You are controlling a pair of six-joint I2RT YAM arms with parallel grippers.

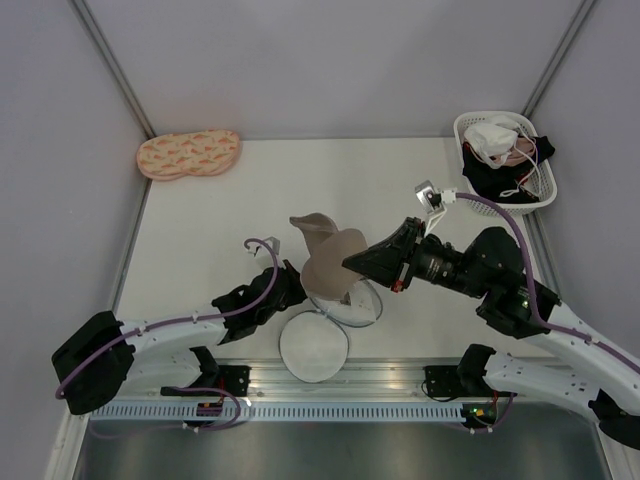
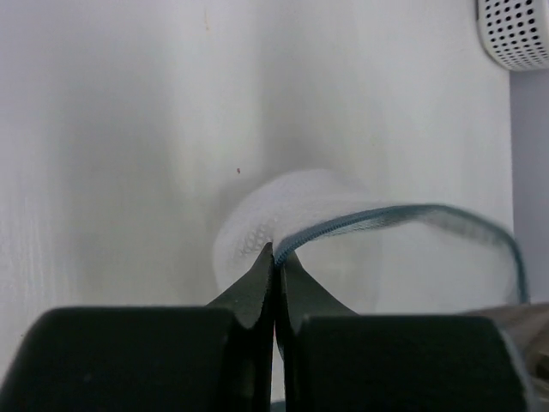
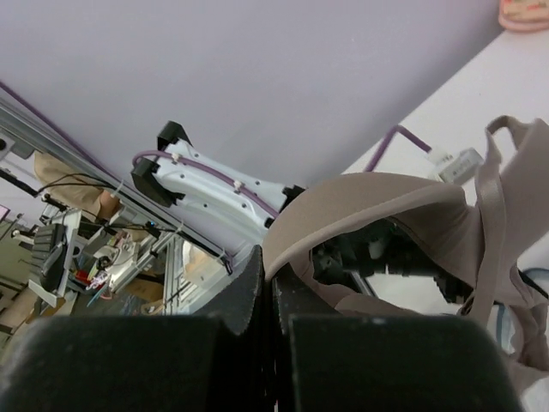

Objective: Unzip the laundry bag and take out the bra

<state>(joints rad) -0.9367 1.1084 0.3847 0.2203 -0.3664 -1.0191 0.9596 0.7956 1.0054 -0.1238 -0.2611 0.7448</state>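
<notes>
The white mesh laundry bag (image 1: 322, 335) lies open at the near middle of the table, its flat round lid flopped toward the arms. My left gripper (image 1: 297, 290) is shut on the bag's blue-grey rim (image 2: 360, 221); mesh (image 2: 257, 227) bunches at the fingertips. My right gripper (image 1: 350, 263) is shut on the edge of the taupe bra (image 1: 330, 255) and holds it up above the bag's opening. In the right wrist view the bra's cup (image 3: 386, 206) arches over the fingers and a strap (image 3: 491, 193) hangs at the right.
A peach patterned pad (image 1: 188, 154) lies at the far left of the table. A white lattice basket (image 1: 470, 130) with white, pink and black garments stands at the far right; its corner shows in the left wrist view (image 2: 515, 34).
</notes>
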